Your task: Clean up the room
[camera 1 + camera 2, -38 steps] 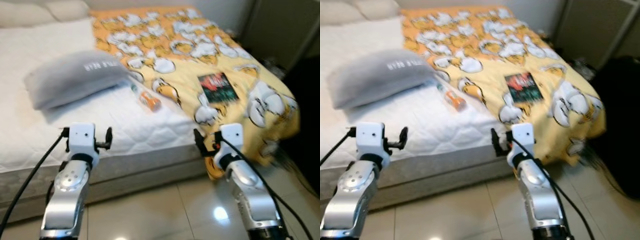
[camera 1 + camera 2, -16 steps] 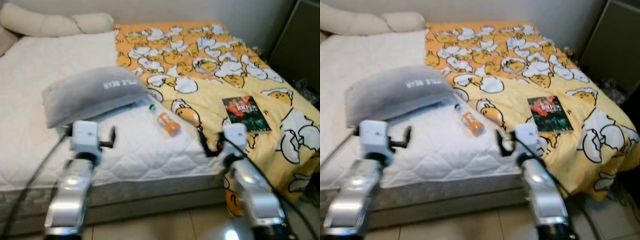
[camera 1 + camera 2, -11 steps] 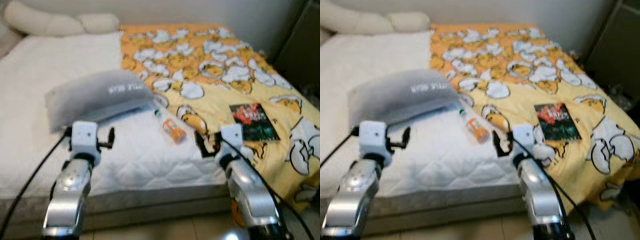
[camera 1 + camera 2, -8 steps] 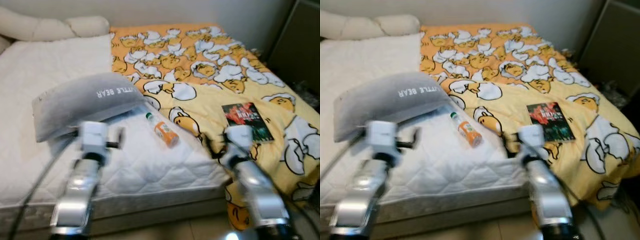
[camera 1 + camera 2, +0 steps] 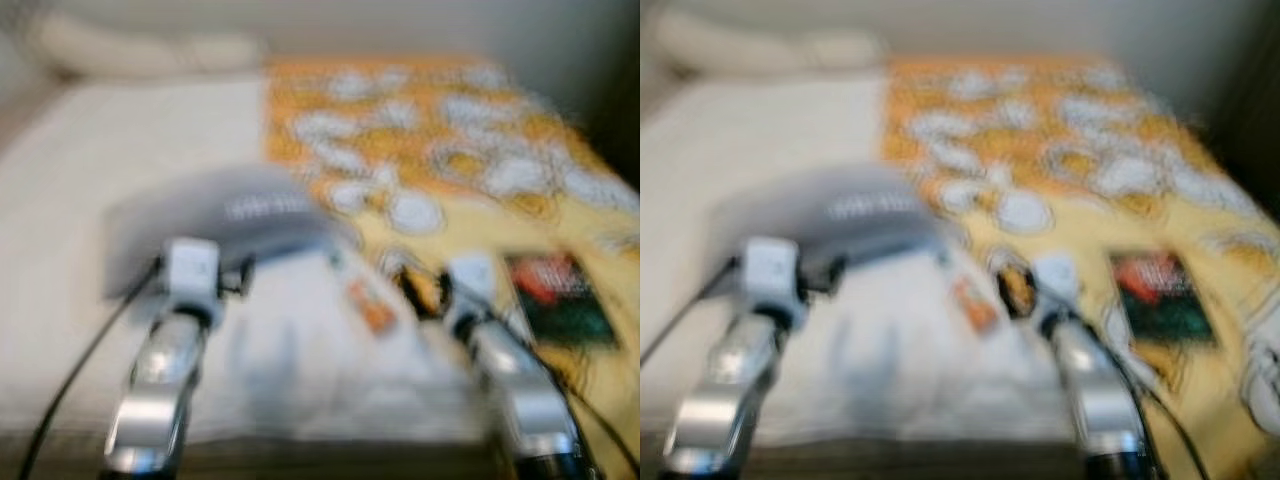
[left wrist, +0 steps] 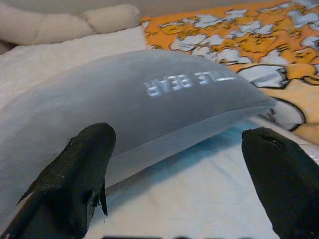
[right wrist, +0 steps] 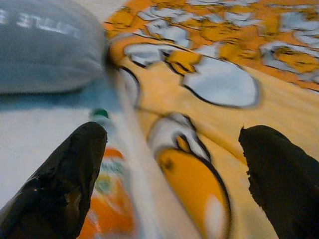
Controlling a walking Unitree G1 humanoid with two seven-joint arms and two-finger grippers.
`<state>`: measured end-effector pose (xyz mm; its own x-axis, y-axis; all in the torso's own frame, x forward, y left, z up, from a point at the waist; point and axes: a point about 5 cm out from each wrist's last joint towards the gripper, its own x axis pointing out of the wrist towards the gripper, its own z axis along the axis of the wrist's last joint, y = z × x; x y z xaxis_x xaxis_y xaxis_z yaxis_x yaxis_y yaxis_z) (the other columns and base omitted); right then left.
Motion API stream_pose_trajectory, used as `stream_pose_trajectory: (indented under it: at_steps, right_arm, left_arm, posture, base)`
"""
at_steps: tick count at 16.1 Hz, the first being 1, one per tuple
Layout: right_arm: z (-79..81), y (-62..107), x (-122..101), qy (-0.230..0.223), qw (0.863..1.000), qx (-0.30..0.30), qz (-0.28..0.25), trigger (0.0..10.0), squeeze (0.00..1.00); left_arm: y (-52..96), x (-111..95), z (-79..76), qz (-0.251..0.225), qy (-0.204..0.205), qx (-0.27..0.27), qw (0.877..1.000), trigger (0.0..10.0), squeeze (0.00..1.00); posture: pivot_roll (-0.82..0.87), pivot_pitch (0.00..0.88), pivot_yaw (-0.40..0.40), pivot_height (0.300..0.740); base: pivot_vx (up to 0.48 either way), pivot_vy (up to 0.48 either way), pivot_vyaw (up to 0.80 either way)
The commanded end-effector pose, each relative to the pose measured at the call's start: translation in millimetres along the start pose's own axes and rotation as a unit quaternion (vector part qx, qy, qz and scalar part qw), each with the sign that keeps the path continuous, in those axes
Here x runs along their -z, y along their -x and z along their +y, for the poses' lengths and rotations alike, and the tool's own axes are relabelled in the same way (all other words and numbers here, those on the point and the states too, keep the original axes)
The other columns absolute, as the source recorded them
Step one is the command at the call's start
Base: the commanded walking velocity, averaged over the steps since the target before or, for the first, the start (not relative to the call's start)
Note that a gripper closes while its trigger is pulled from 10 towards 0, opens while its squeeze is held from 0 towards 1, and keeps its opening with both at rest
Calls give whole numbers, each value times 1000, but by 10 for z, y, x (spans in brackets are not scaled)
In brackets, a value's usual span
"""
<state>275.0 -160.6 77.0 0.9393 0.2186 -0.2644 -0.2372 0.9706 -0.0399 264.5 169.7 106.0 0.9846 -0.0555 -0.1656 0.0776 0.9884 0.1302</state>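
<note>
The head views are heavily blurred. The bed [image 5: 60, 200] spans the frame, its white mattress on the left half and a yellow-and-orange cartoon-print blanket [image 5: 480, 130] on the right half.

A grey pillow [image 6: 149, 104] lies on the mattress at centre-left of the head view, just beyond the left claw [image 6: 174, 164]. That claw's two black fingers [image 6: 75, 179] stand wide apart, empty, pointing at the pillow's long edge without touching it. White lettering on the pillow appears upside down in the left wrist view; "BEAR" can be made out, the word beside it less surely.

A small bottle [image 7: 107, 199] with an orange label and green cap lies on its side at the centre of the head view, where mattress meets blanket. The right claw [image 7: 169, 164] hovers near it, fingers [image 7: 65, 179] spread open and holding nothing; the bottle sits close to one fingertip. Its label is too blurred to read.

A dark book [image 5: 555, 300] with a red and green cover lies on the blanket at middle right; its title is unreadable.
</note>
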Motion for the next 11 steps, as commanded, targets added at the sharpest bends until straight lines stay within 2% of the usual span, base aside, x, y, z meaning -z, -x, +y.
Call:
stream_pose_trajectory:
  at_steps: [1, 2, 3, 4, 5, 6, 8, 10, 11]
  right_arm:
    - [126, -24, -91, -8, 999, -42, -8, 10000, 0]
    - [176, -2, -77, -1, 997, -76, 8, 10000, 0]
    - [188, 13, -68, 2, 996, -86, 17, 10000, 0]
    - [178, 24, -62, 2, 996, -83, 21, 10000, 0]
    - [124, 37, -25, -27, 996, -70, 42, 10000, 0]
    - [60, 49, -43, -37, 996, -59, 51, 10000, 0]
    - [32, 70, -78, -4, 996, -65, 56, 10000, 0]
    - [129, 53, -18, 59, 986, -114, 108, 10000, 0]
    - [104, -48, -12, 59, 987, -85, 120, 10000, 0]
  left_arm:
    - [3, -32, 78, -1, -12, -4, 1000, 10000, 0]
    - [15, -7, 43, 10, -6, 12, 1000, 10000, 0]
    - [25, -1, 30, 15, -18, 18, 1000, 10000, 0]
    - [36, -2, 29, 14, -21, 18, 1000, 10000, 0]
    - [57, 1, 31, 15, -15, 15, 1000, 10000, 0]
    - [76, 11, 17, 24, -18, 19, 999, 10000, 0]
    - [95, 1, 0, 23, -19, 23, 999, 10000, 0]
    - [78, 18, -51, 32, -44, 70, 996, 10000, 0]
    - [50, 25, -77, 39, -47, 91, 994, 10000, 0]
  posture:
    - [-22, 0, 3, 740]
    - [-15, 0, -2, 740]
    - [-13, 0, -4, 740]
    - [-14, 0, -2, 740]
    - [-17, 0, 0, 740]
    - [-13, 0, 2, 740]
    - [-16, 0, 1, 740]
    - [-27, 0, 16, 740]
    - [-36, 1, 26, 740]
  base:
    - [0, 0, 0]
    - [0, 0, 0]
    - [0, 0, 0]
    - [0, 0, 0]
    - [0, 0, 0]
    - [0, 0, 0]
    - [0, 0, 0]
    - [0, 0, 0]
    - [0, 0, 0]
